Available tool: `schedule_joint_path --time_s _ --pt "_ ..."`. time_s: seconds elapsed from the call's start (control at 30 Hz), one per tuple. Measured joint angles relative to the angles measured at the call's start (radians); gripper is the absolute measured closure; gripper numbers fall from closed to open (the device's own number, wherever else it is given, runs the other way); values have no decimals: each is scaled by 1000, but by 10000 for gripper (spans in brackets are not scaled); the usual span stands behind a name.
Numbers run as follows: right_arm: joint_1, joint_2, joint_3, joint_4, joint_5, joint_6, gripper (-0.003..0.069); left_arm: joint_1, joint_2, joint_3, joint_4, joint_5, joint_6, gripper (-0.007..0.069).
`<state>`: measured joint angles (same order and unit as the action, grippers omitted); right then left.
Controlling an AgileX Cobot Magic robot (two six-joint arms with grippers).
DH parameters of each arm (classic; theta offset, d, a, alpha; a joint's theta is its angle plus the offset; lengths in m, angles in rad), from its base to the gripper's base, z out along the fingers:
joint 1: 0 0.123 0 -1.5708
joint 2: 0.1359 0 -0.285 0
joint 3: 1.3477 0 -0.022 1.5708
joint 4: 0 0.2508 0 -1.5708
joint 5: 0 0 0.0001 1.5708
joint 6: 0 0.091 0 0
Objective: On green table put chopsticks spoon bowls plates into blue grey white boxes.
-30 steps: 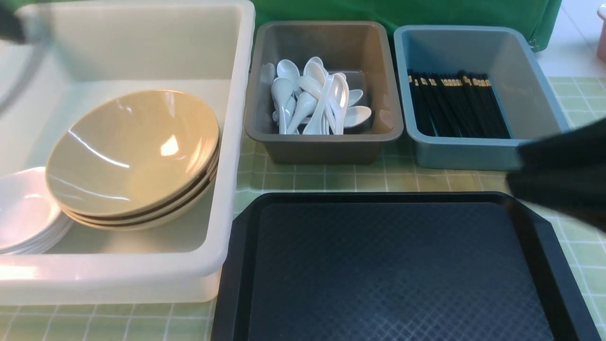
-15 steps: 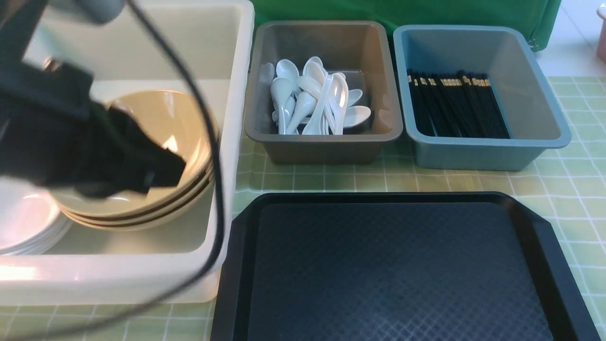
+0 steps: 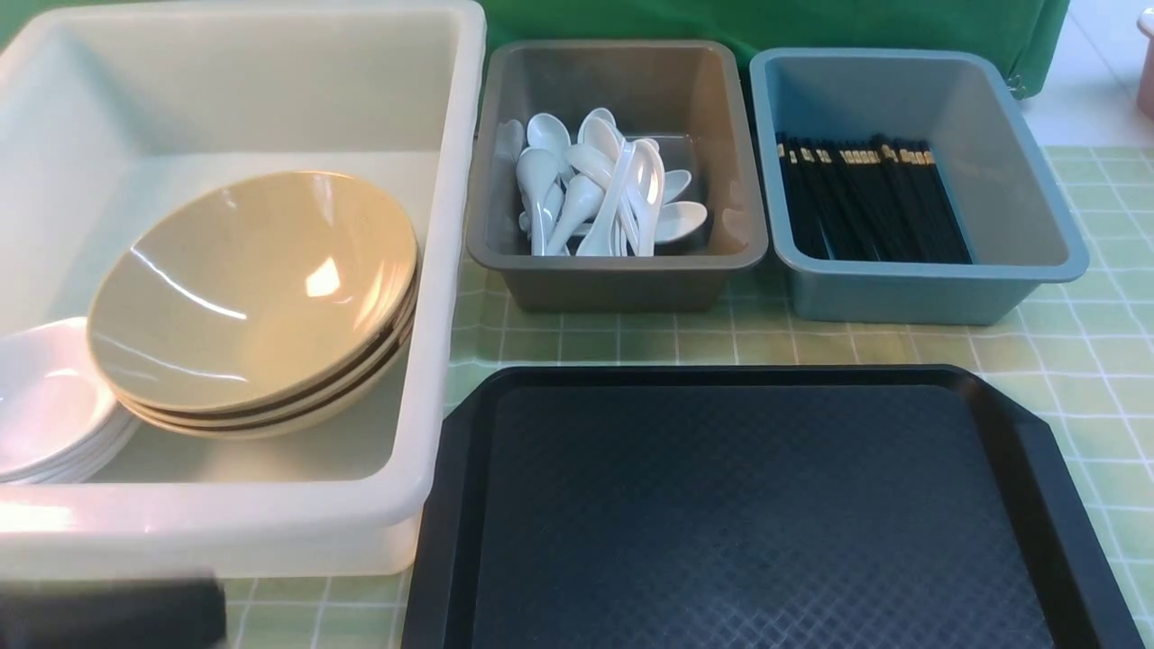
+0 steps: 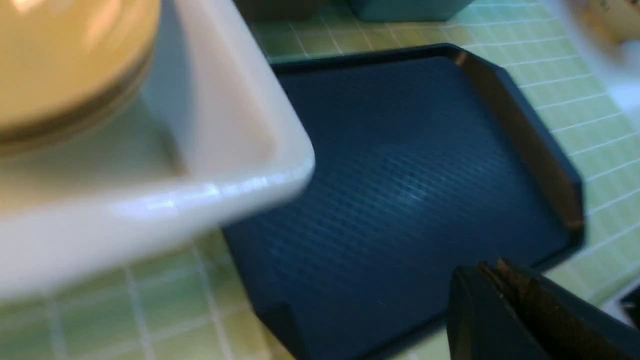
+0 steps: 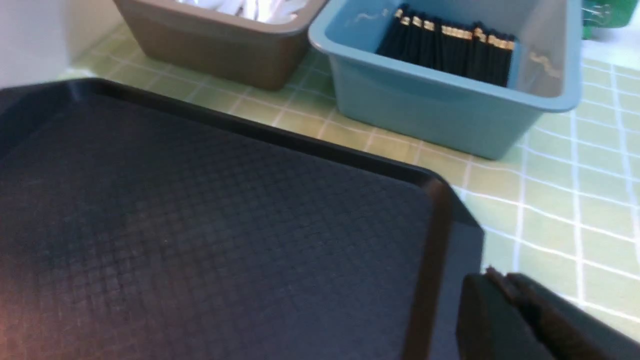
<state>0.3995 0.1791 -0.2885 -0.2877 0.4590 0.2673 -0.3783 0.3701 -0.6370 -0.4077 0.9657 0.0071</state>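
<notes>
Black, blurred mass at the nearest left corner of the front view: part of my left arm (image 3: pixel 108 615), cut off by the frame edge, no detail readable. My left pincer (image 4: pixel 500 272) shows only in its wrist view, smeared; jaws pressed together, nothing between them. My right pincer (image 5: pixel 497 280) likewise sits at the edge of its wrist view, jaws closed, holding nothing, out of sight from the front.

Black tray (image 3: pixel 757 514), textured, bare, nearest on the bench (image 3: pixel 1091 361), whose pale green cloth carries thin white grid lines. Tray's near edge cut off.

Left of the tray: large translucent white box (image 3: pixel 433 270), its left side out of frame. Inside, bowls (image 3: pixel 252 288), glossy tan-olive, stacked and tilted; three rims counted. Beside them plates (image 3: pixel 45 406), glossy white, stacked, partly cut off at the left edge and overlapped by the bowls; count unclear.

Beyond the tray, middle: brownish-grey box (image 3: pixel 613 270), holding a heap of white ceramic spoons (image 3: pixel 599 185), handles toward me, overlapping too much to count.

Right of it, just beside: blue-grey box (image 3: pixel 902 293), chopsticks (image 3: pixel 870 198) lying side by side, black with gold bands at the far ends, near ends hidden behind the box wall.

Green fabric (image 3: pixel 766 22) behind both small boxes.
</notes>
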Motion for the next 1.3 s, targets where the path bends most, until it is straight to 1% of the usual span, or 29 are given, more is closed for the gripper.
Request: schedule_joint_path --time_s 0.03,0.1,0.3,0.43,0.63,1.07,1.1,1.17,1.2,1.23,1.3 --pt "0 -8 33 -6 -42 -1 634 0 -67 49 -39 -4 -22 626" --pt "0 -8 52 -18 -76 -12 634 0 -153 89 -78 -20 -31 626" --pt "0 -8 53 -30 -117 -27 631 0 -316 104 -119 -56 -34 626" --pt "0 -8 53 -31 -117 -27 628 0 -371 106 -120 -41 -35 626" --pt "0 -8 53 -31 -102 -27 622 0 -383 106 -120 -10 -35 626" --pt "0 -8 53 -31 -101 -27 612 0 -383 123 -117 -11 -20 626" --pt "0 -8 53 -31 -101 -27 612 0 -383 153 -93 -30 8 626" --pt "0 -8 53 -31 -100 -27 612 6 -384 185 -61 -80 19 626" --pt "0 -8 53 -31 -100 -27 612 29 -384 236 -8 -198 24 626" --pt "0 -8 53 -31 -99 -27 612 48 -384 264 18 -272 25 626" --pt "0 -8 53 -31 -99 -27 612 116 -384 344 81 -475 25 626"
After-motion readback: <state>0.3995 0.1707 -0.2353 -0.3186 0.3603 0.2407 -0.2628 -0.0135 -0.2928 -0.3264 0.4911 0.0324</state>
